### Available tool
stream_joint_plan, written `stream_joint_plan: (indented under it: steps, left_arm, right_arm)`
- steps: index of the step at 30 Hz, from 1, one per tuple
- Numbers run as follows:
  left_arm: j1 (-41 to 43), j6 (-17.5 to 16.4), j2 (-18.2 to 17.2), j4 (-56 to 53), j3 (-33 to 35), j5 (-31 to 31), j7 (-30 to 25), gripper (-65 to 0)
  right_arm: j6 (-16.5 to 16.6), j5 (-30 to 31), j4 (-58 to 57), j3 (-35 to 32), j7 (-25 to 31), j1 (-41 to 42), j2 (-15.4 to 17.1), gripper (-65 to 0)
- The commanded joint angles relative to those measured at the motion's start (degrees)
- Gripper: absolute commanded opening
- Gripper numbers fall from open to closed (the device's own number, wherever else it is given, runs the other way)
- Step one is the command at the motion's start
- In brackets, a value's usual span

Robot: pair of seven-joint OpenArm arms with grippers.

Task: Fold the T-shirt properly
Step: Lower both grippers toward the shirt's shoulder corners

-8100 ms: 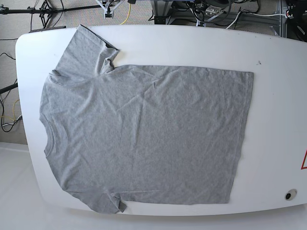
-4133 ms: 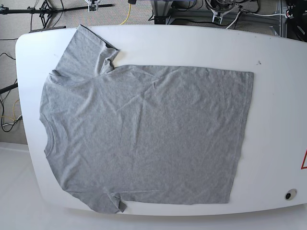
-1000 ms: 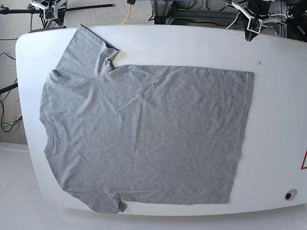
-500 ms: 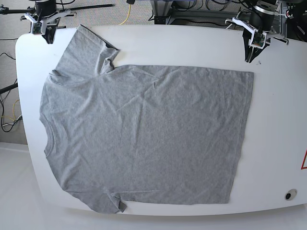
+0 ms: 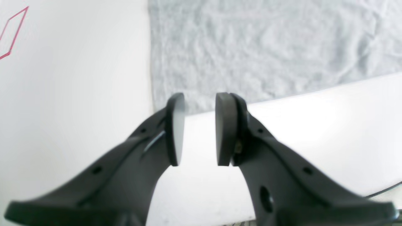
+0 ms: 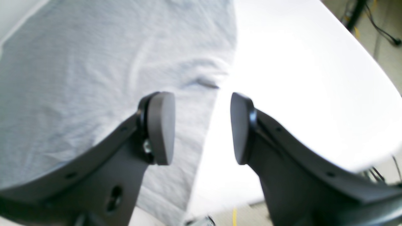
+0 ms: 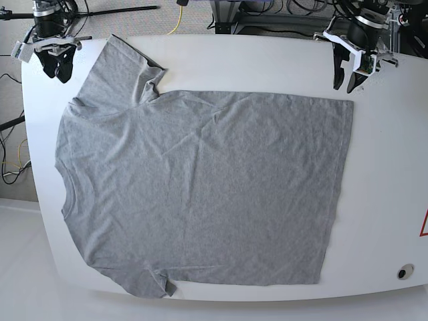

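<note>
A white table (image 7: 388, 167) with rounded corners is filling most of the overhead view, brightly and evenly lit. A red outlined mark (image 7: 424, 224) is showing at its right edge, near a small round hole (image 7: 404, 272). Beyond the far edge, black cables (image 7: 281, 13), a yellow cable (image 7: 178, 17) and metal stands are lying on beige floor.

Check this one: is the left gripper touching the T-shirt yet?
Apart. In the base view the left gripper sits over bare table just beyond the T-shirt's hem corner, open, with white table showing between them.

T-shirt (image 7: 200, 194): 1 | table (image 7: 388, 167): 1 | left gripper (image 7: 348, 85): 1 | right gripper (image 7: 57, 72): 1
</note>
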Motion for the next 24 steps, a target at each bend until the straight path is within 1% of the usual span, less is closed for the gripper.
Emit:
stream_joint_plan:
  steps: [1, 2, 4, 6, 8, 12, 14, 16, 22, 24]
  left_arm:
    - [-0.11, -2.21, -0.39, 0.58, -0.47, -1.31, -0.42, -48.9]
    - [-0.43, -2.92, -0.37, 0.51, -0.53, -1.52, -0.07, -48.7]
    - [-2.79, -5.42, 0.07, 0.23, -1.41, -2.55, 2.15, -47.5]
    - [-3.45, -6.25, 0.11, 0.18, -1.70, -3.02, 3.32, -47.2]
    - [-4.07, -6.80, 0.10, 0.23, -2.07, -3.73, 4.42, -47.0]
    - [-5.11, -7.09, 0.15, 0.42, -2.56, -5.10, 7.52, -46.6]
    - [-6.66, -6.90, 0.14, 0.82, -2.69, -6.07, 11.66, -45.5]
    - [-6.96, -6.67, 0.13, 0.82, -2.69, -6.13, 13.03, -45.1]
    - [-7.23, -5.59, 0.20, 0.77, -2.32, -4.79, 13.79, -43.1]
    - [-7.11, -2.95, -0.07, -0.10, -2.21, -2.68, 12.80, -42.5]
  right_arm:
    - [3.69, 1.35, 0.26, 0.90, -0.09, 0.26, 0.33, -38.2]
    - [4.84, 1.55, 0.10, 1.05, -0.59, 0.66, 0.19, -38.2]
    - [9.57, 4.35, -0.85, 2.23, -2.33, 1.88, -0.40, -37.0]
    - [10.62, 4.81, -1.16, 2.93, -3.42, 2.47, -1.14, -36.7]
    - [11.11, 5.33, -1.45, 3.79, -4.82, 3.05, -1.96, -36.4]
    - [11.04, 6.24, -2.00, 5.41, -7.82, 4.29, -3.85, -35.7]
    - [11.23, 7.32, -1.36, 7.16, -11.71, 4.97, -5.87, -35.7]
    - [10.92, 7.36, -1.14, 7.73, -13.13, 5.43, -6.71, -35.5]
    - [10.53, 6.27, -1.28, 8.23, -15.78, 6.42, -8.56, -35.4]
    - [10.15, 4.52, -2.17, 7.61, -17.21, 6.51, -9.67, -35.5]
